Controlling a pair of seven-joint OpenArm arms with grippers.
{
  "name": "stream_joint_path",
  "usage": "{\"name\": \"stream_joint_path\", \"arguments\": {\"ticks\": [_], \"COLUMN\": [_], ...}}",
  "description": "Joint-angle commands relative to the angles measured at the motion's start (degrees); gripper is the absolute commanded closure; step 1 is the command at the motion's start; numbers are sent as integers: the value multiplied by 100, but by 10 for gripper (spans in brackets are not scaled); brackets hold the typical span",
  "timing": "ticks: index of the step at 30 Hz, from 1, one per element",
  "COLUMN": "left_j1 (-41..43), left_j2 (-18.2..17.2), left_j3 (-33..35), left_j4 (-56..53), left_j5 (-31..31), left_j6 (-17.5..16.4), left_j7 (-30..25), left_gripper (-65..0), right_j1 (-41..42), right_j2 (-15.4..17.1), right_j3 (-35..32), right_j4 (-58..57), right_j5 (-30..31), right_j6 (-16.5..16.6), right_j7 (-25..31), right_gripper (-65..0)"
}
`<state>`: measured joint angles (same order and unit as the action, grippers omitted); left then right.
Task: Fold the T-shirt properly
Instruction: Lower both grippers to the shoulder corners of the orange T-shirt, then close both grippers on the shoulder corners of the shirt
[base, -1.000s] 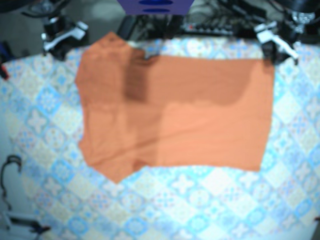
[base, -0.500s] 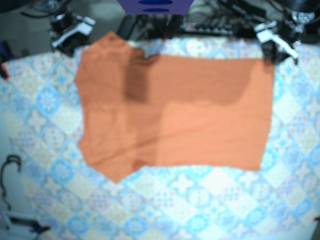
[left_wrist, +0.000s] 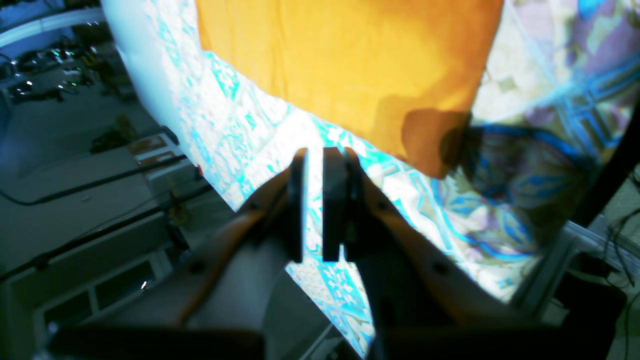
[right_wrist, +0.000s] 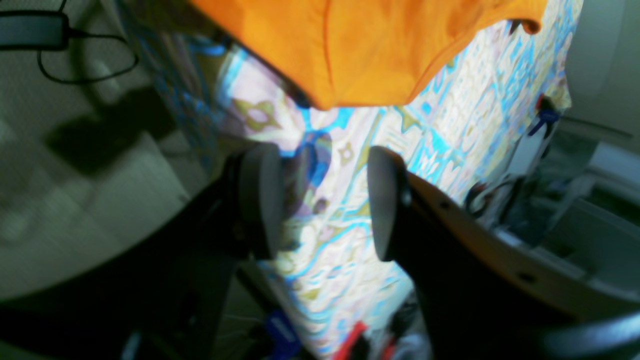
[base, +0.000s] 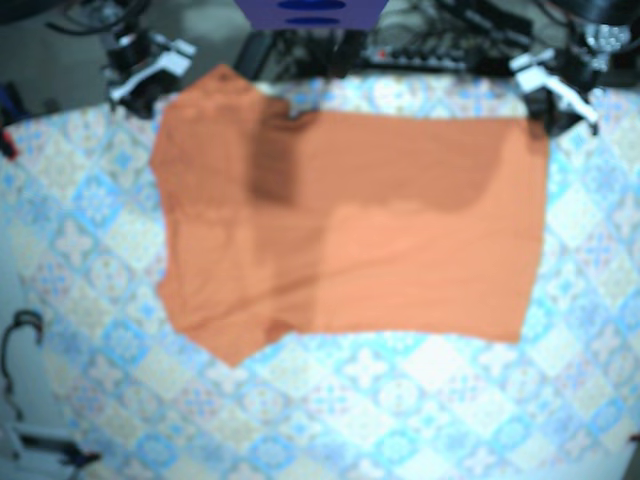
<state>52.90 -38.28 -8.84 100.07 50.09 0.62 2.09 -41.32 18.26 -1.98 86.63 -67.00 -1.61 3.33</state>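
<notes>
The T-shirt (base: 350, 220) is spread flat on the tabletop (base: 400, 400), towards its far edge. In the base view, the left gripper (base: 548, 95) is placed at the shirt's far right corner, and the right gripper (base: 150, 75) beside its far left corner.

The surface (base: 400, 400) is covered by a cloth patterned in blue, white and yellow tiles. A dark blue object (base: 310, 12) sits at its far edge, near tangled cables (base: 440, 45). A black cord (base: 15, 345) loops at the near left.

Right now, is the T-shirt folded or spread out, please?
Spread out: the T-shirt lies flat across the tablecloth.
</notes>
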Motion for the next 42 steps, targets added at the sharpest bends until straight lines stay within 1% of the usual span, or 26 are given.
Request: {"name": "stream_joint_path", "arguments": {"ticks": [1,8,20,26,33,39,42], "left_j1": [50,41,41,41,41,41,41], "left_j2": [-88,-88,-88,-88,-88,-88,-88], "left_j3": [-61,-61,-61,-61,-61,-61,-61], "left_j4": [63,63,54,54,54,54,54], "left_j5": [-28,-28,-37,-37,-37,-37,-37], "left_j6": [109,109,109,109,109,109,109], "left_j7": [-20,-11,-11,-11,-11,-11,-11], "left_gripper": [-51,-51,-51,-51,-51,-51,-51], "right_j1": [-13,-57,-417,-400,-382,-356,-162], "right_j2": [42,42,51,60,68,68,60], "right_j3": [0,-9,44,53,149,176,132], "right_j4": [97,97,194,221,616,555,432], "right_j5": [-12,-82,-100,-91,-109,-109,-109], "right_j6": [-116,-116,-116,-125,-99,-90,-90], "right_j7": [111,111,111,111,111,111,111], "right_gripper": [-269,-269,-269,-269,-270,-270,-270]}}
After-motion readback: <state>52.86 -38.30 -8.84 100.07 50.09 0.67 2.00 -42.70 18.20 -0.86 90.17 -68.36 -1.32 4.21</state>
